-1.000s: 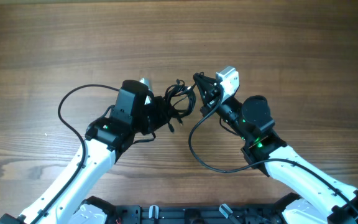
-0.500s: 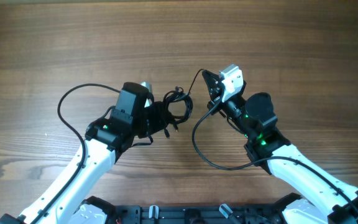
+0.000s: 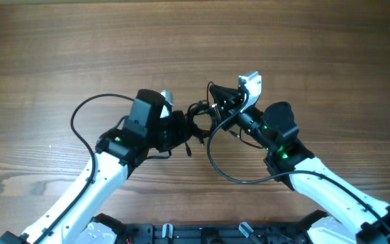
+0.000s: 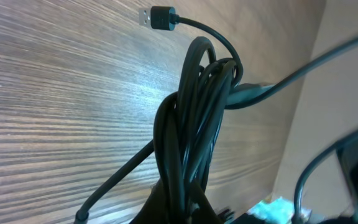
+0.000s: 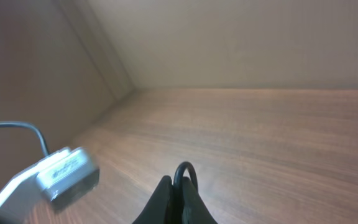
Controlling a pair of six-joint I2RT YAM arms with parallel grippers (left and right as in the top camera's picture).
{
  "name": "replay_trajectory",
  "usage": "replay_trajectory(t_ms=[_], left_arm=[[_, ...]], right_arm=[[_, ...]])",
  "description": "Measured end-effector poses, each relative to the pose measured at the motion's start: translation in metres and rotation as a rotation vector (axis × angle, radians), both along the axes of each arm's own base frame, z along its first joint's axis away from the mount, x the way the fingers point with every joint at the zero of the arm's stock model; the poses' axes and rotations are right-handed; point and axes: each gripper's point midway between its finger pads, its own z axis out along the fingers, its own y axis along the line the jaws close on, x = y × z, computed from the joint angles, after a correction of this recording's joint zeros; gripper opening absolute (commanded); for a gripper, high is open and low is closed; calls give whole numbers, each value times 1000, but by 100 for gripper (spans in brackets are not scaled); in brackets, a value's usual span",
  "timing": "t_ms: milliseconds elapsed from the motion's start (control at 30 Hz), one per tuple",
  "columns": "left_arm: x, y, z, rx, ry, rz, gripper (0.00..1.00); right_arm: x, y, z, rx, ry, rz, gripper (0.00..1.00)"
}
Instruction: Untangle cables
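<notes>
The left claw [image 3: 177, 127] is clamped narrow on the thick end of the cables [image 3: 196, 115]. Its wrist view shows the bundle rising straight out from between its fingers as a twisted hank, with one silver-tipped plug [image 4: 156, 15] free at the top. The hank hangs well above the bench [image 3: 181, 41], in the gap between the two arms. Its long axis runs roughly left to right, from one claw to the other.

To the right, the right claw [image 3: 217, 100] is pinched tight on one thin loop [image 5: 183, 169] that pokes up between its fingers. Both claws touch the tangle, so neither is nearer. The left holds the mass and the right holds a single strand. My judgement is that the coming move turns on that line between them: the right claw should open and the left claw should bring the hank to it.

Count: one tangle, one plug in clear view and one pinched loop. The strands in the hank overlap too much to count. Each arm's own thicker wire [image 3: 215, 163] curls beside it, two in all.
</notes>
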Motion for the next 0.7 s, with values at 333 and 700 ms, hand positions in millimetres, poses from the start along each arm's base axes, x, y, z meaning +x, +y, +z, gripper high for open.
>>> replay_trajectory(t_ms=[333,700], left_arm=[[-6,-16,-22,67,-12,-97,4],[-9,-52,11,-178,-12,-198,4]], right_arm=[[15,-6,0,-2,-46,-75,9],[13,-11,-35,-96,70,-90,30]])
